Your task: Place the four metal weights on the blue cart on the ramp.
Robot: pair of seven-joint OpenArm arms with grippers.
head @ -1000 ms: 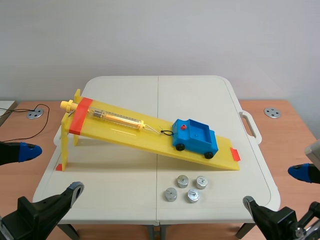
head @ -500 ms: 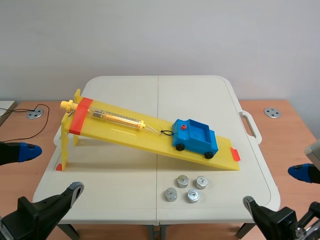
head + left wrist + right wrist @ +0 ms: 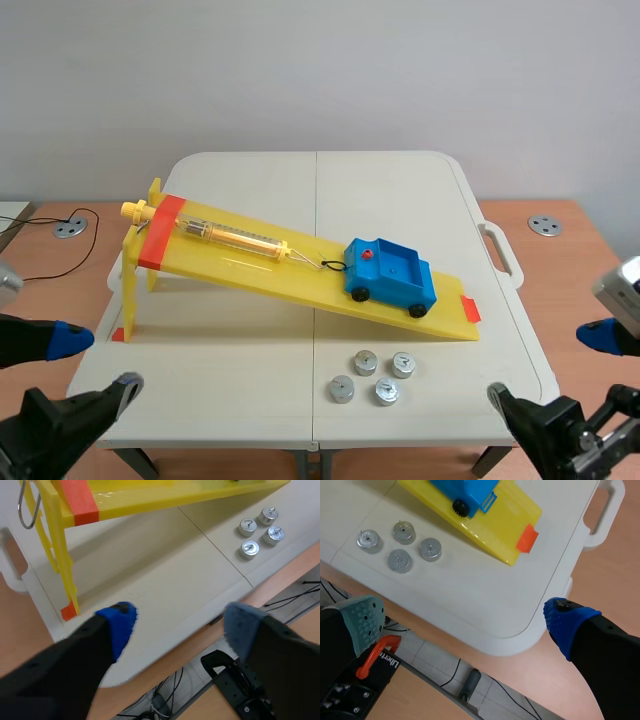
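Scene view shows the four metal weights (image 3: 372,377) grouped on the white table (image 3: 240,180), just in front of the low end of the yellow ramp (image 3: 250,262). On the ramp the blue cart (image 3: 390,275) waits with its tray empty. The left gripper (image 3: 180,624) is half closed and the right gripper (image 3: 466,619) stands wide; both hold nothing. I would descend straight onto one outer weight (they sit close together). Compared with half a second ago, the left gripper has sunk lower, while the weights and cart did not move.
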